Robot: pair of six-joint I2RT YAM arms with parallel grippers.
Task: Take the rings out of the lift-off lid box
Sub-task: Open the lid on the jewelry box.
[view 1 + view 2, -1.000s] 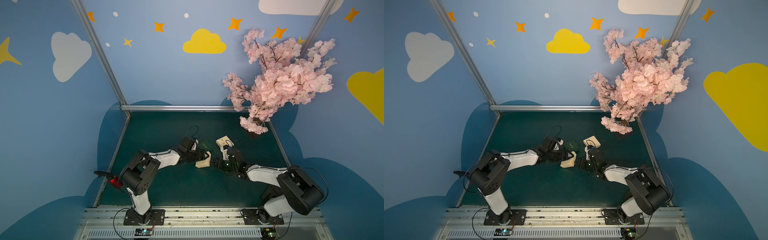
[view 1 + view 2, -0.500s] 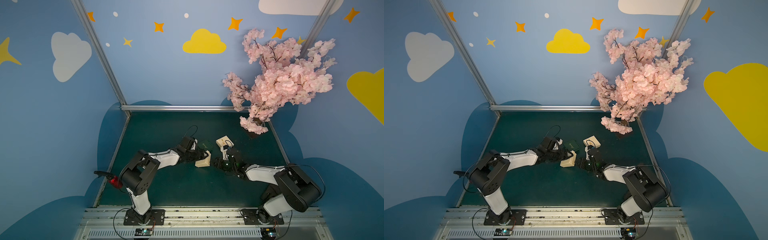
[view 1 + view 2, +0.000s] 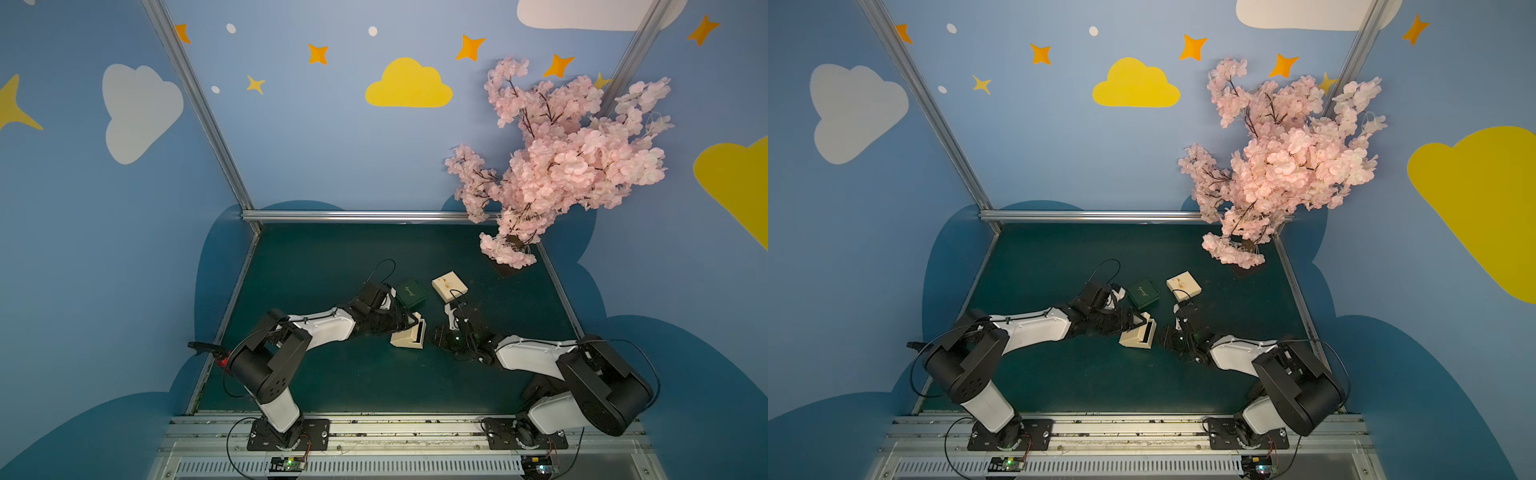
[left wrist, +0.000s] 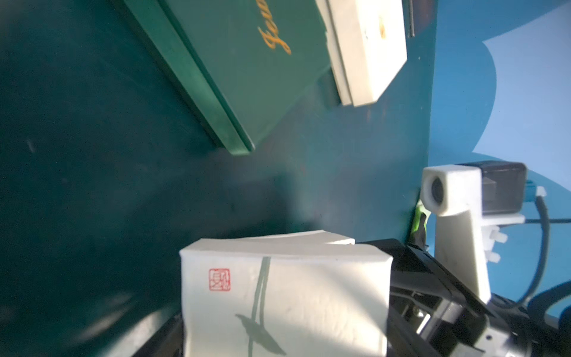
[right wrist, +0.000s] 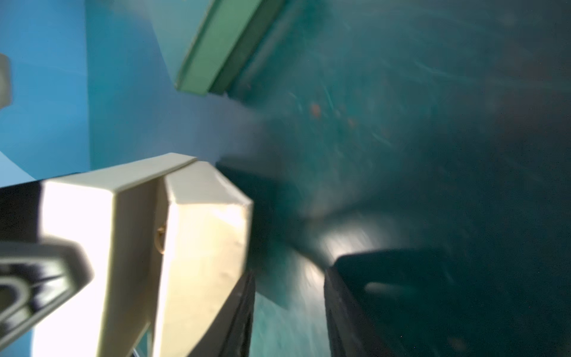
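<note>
The lift-off lid box (image 3: 405,341) (image 3: 1133,338) is small and cream, with a red stamp and a green leaf drawing (image 4: 284,293). It lies tipped mid-table with my left gripper (image 3: 405,328) (image 4: 284,340) shut on it. Its lid stands ajar from the base (image 5: 200,247). A small curved brownish shape (image 5: 160,238) shows in that gap; I cannot tell whether it is one of the rings. My right gripper (image 3: 436,337) (image 3: 1165,336) (image 5: 287,312) is open just right of the box. One finger (image 5: 244,309) lies along the box's side, and only table shows between the fingers.
A dark green box (image 3: 411,293) (image 4: 247,68) with gold lettering lies just behind the left gripper. A second cream box (image 3: 449,286) (image 4: 367,46) sits to its right. A pink blossom tree (image 3: 561,166) overhangs the back right corner. Metal rails edge the table.
The right arm has shifted very slightly beside the box. The left gripper and the box have moved slightly toward the front.
</note>
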